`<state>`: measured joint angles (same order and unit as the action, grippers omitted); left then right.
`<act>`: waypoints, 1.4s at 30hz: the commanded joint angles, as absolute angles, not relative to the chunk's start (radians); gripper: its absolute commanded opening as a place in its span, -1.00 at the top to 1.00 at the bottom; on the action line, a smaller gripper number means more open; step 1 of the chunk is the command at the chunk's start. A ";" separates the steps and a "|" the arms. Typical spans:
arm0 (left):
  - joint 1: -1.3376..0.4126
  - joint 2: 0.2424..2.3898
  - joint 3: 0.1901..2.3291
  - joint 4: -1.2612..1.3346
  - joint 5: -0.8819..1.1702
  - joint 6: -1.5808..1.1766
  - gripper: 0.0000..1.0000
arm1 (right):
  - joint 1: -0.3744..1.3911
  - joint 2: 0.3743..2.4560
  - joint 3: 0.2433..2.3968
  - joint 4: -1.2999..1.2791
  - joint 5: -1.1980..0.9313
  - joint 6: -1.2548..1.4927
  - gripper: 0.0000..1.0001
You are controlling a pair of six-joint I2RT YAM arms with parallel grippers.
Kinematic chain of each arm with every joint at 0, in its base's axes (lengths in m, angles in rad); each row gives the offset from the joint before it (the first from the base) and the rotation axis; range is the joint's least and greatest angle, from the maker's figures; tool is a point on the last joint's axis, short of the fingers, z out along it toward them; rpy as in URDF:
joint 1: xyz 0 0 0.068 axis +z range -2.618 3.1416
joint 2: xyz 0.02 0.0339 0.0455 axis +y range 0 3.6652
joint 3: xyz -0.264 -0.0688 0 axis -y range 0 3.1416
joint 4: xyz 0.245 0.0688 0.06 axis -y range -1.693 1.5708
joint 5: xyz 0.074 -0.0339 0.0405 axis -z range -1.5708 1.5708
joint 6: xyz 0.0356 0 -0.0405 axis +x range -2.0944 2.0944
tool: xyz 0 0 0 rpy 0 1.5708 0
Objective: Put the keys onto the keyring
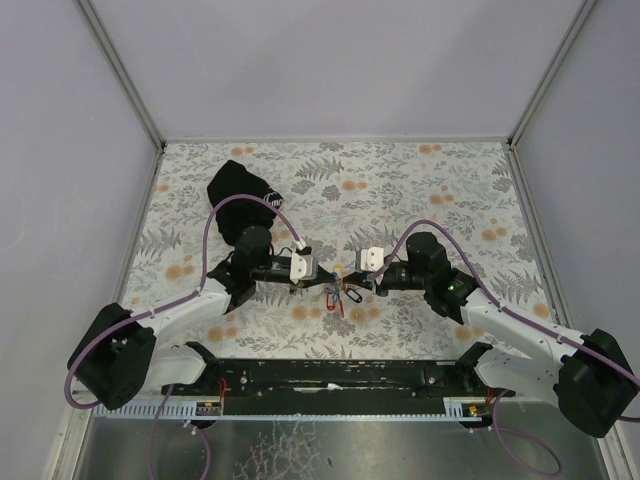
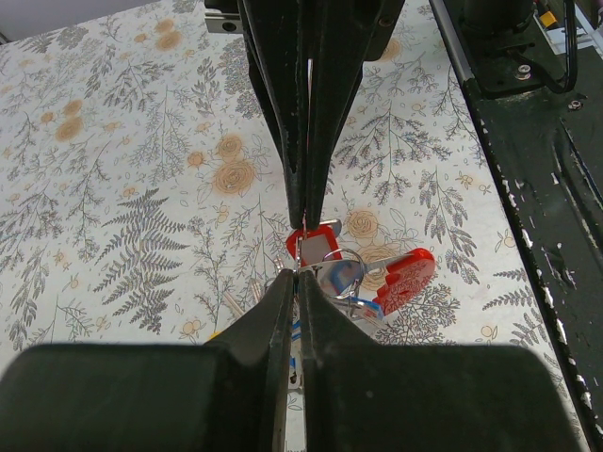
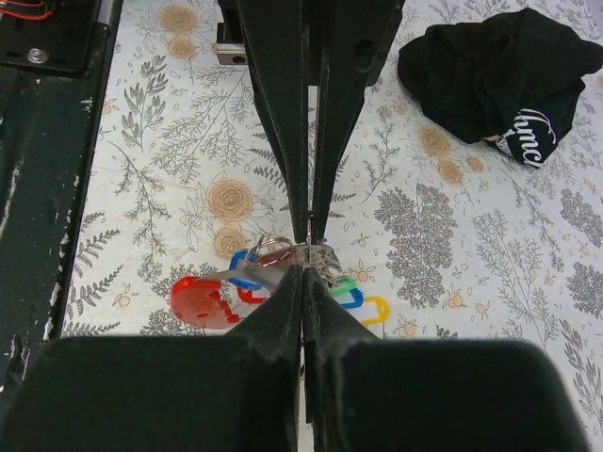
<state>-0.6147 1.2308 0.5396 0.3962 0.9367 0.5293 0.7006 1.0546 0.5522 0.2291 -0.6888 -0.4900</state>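
on the floral table (image 1: pixel 400 180) between pale walls (image 1: pixel 330 60), left tool (image 2: pixel 296 280) and right tool (image 3: pixel 303 270) meet fully closed at the keys (image 1: pixel 338 297)

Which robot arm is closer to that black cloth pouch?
The left. The left gripper is on the near side of the black cloth pouch; the right gripper faces it tip to tip, farther away.

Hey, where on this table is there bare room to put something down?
Bare: the far right corner of the table beyond the right arm, and the far strip right of the black pouch. Crowded: the centre, where the left fingers and right fingers meet, shut, at the keys.
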 commanded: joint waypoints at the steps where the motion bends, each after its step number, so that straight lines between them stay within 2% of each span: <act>1: -0.611 1.236 0.568 0.405 0.955 0.545 1.00 | 0.712 1.047 0.579 0.259 -0.680 -0.502 1.00; 42: -0.612 1.253 0.583 0.393 0.969 0.544 1.00 | 0.715 1.056 0.584 0.288 -0.694 -0.493 1.00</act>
